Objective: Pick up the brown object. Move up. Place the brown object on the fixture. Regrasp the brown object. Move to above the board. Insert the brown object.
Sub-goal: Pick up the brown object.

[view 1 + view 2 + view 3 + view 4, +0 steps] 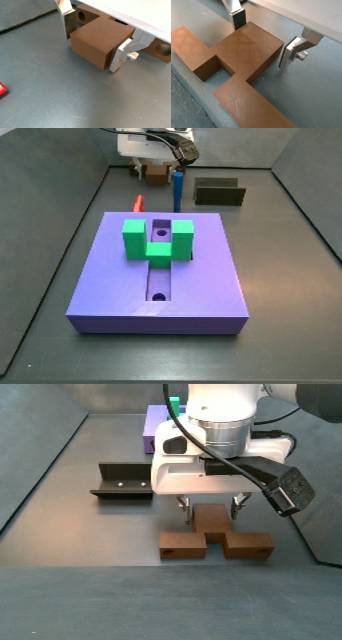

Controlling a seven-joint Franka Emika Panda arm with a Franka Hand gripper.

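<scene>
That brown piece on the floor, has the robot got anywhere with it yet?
Barely started. The orange-brown T-shaped bar lies on the floor; the gripper straddles its middle block, fingers open, nothing lifted. The dark bracket fixture is empty, and the purple board's groove awaits it.

no text, label, brand, number or sign can be read in any view. the gripper (pixel 213 506), low over the brown object (pixel 215 543) on the grey floor, bears no readable marking, and neither do the board (pixel 160 278) or the fixture (pixel 123 482).
</scene>
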